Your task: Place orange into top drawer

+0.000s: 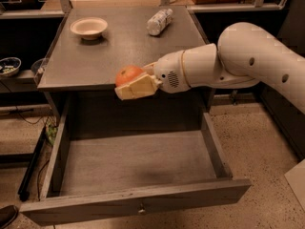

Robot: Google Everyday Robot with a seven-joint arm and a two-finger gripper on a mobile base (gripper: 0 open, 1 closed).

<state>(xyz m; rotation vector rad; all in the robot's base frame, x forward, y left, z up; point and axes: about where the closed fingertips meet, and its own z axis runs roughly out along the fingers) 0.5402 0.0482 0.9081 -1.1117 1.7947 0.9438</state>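
Observation:
The orange [127, 74], a small round orange-red fruit, is held in my gripper [135, 84], whose cream fingers [138, 87] are shut around it. The white arm reaches in from the right. The orange hangs in the air at the front edge of the grey tabletop [119, 46], above the back of the top drawer [138, 166]. The drawer is pulled wide open, its inside bare, with a small metal knob [141, 208] on its front panel.
A cream bowl [88, 27] sits at the back left of the tabletop. A clear plastic bottle [158, 21] lies at the back right. A small dish [8, 66] rests on a low shelf at the left. Speckled floor lies to the right.

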